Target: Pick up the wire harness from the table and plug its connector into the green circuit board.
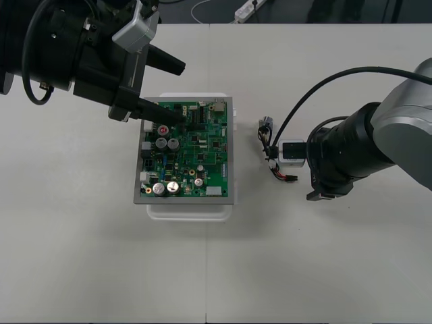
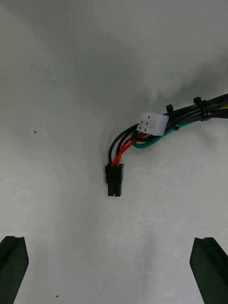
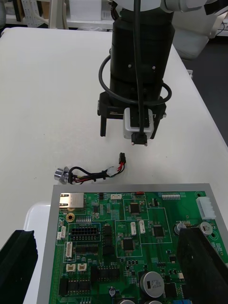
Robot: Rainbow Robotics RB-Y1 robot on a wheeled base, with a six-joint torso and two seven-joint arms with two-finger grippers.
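- Pale desk (image 1: pixel 324 256) carries the green circuit board (image 1: pixel 196 155); the wire harness (image 1: pixel 272 150) lies beside it, unplugged.
- Right hand (image 2: pixel 110 244), fingers apart, hovers above the black plug (image 2: pixel 114 178), likely lining up a grasp.
- Left hand (image 1: pixel 179 91), also apart, hovers over the board.

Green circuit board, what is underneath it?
The green circuit board sits on a white base, visible only along the board's edges; the rest is hidden under it.
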